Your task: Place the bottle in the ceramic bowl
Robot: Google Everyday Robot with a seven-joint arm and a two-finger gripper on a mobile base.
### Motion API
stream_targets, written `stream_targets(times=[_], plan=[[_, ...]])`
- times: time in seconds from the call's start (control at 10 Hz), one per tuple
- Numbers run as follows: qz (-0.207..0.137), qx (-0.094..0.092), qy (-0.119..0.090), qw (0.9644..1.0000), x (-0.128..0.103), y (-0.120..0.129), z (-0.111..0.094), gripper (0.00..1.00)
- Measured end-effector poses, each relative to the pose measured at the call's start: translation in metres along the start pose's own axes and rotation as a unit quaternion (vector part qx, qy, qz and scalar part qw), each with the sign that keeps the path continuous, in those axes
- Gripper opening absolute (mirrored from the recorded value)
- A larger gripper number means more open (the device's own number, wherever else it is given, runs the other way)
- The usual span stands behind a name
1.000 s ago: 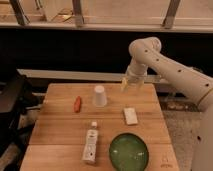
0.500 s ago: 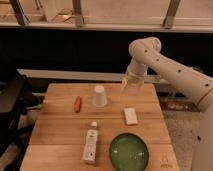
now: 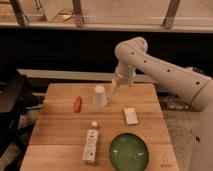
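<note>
Much of the robot arm point(image 3: 165, 75) runs out of frame at the right edge, so its base is hidden. The gripper point(image 3: 119, 86) hangs over the back part of the wooden table point(image 3: 55, 127), just right of an upside-down white cup point(image 3: 100, 96); it is partly open, and it holds nothing that can be made out. The bottle point(image 3: 91, 145) lies flat near the front of the table, cap pointing to the back, just left of the ceramic bowl point(image 3: 129, 151), whose near rim meets the bottom edge. A white block point(image 3: 130, 115) and a small orange-red item point(image 3: 77, 104) cannot be identified further. Since half a second ago, the arm and gripper have shifted left.
</note>
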Motion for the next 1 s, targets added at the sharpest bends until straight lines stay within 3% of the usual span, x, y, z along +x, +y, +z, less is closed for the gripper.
stream_targets(times=[0.3,0.6,0.7,1.0], plan=[[-0.025,-0.027,0.034,0.9987,0.023,0.051,0.030,0.60],[-0.060,-0.042,0.077,0.9943,0.055,0.097,0.057,0.60],[-0.068,-0.044,0.086,0.9929,0.063,0.106,0.062,0.60],[-0.068,-0.044,0.088,0.9929,0.064,0.105,0.062,0.60]])
